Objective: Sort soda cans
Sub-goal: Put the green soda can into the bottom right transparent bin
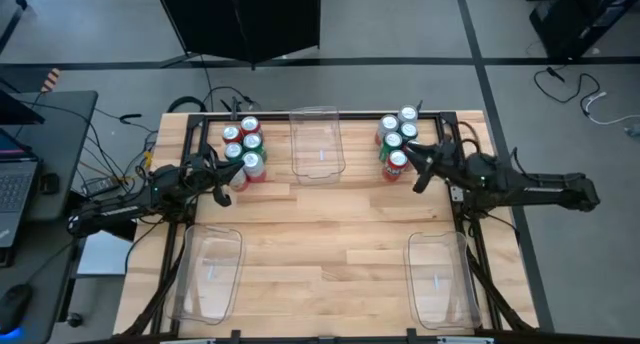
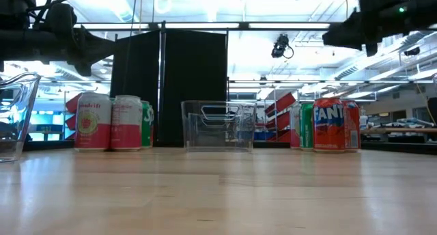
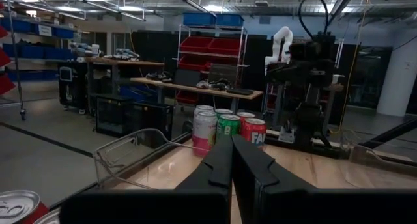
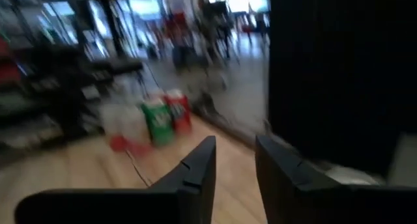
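Note:
The soda cans stand upright in two clusters near the table's far edge: a left cluster [image 1: 243, 149] [image 2: 109, 122] and a right cluster [image 1: 397, 144] [image 2: 334, 124], with red, green and pale cans mixed. My left gripper [image 1: 222, 184] [image 3: 232, 160] hovers shut just near-left of the left cluster, raised above can height. It faces across the table toward the right cluster [image 3: 228, 127]. My right gripper [image 1: 420, 170] [image 4: 234, 149] hovers open beside the right cluster, also raised, and faces the left cluster [image 4: 156, 120]. Neither gripper touches a can.
Three clear plastic bins sit on the table: one at the far centre [image 1: 318, 144] [image 2: 218, 126] between the clusters, one at the near left [image 1: 210, 274], one at the near right [image 1: 440, 279]. Bare wood lies in the middle [image 1: 330, 224]. A desk with cables stands left of the table.

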{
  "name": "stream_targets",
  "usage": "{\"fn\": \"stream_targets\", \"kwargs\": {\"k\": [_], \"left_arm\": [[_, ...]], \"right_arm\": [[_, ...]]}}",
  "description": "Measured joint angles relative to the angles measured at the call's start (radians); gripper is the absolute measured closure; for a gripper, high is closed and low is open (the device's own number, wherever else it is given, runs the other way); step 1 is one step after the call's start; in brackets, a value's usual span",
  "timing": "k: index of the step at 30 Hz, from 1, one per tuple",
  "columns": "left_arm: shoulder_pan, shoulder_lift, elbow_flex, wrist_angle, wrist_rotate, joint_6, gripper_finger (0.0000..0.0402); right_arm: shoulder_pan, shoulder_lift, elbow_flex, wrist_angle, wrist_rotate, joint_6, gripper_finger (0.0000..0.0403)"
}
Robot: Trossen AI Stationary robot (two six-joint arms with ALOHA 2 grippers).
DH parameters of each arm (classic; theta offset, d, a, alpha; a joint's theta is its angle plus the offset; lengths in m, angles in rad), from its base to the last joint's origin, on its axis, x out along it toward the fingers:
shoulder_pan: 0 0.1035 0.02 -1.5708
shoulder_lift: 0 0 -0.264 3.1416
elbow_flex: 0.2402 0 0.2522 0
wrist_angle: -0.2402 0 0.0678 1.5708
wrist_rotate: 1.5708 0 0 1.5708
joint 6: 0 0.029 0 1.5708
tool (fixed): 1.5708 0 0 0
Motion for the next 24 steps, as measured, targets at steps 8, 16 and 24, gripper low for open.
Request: {"fn": "stream_targets", "kwargs": {"k": [8,16,24], "left_arm": [[0.0,0.0,0.0,0.0,0.0,0.0,0.0392],[0.0,0.0,0.0,0.0,-0.002,0.0,0.0392],[0.0,0.0,0.0,-0.018,-0.002,0.0,0.0392]], "right_arm": [[-0.114,0.259,0.246,-0.341,0.029,0.1,0.0247],[-0.343,0.48,0.45,-0.509,-0.016,0.183,0.0167],[-0.59,0.673,0.541,-0.609,-0.262,0.196,0.0113]]}}
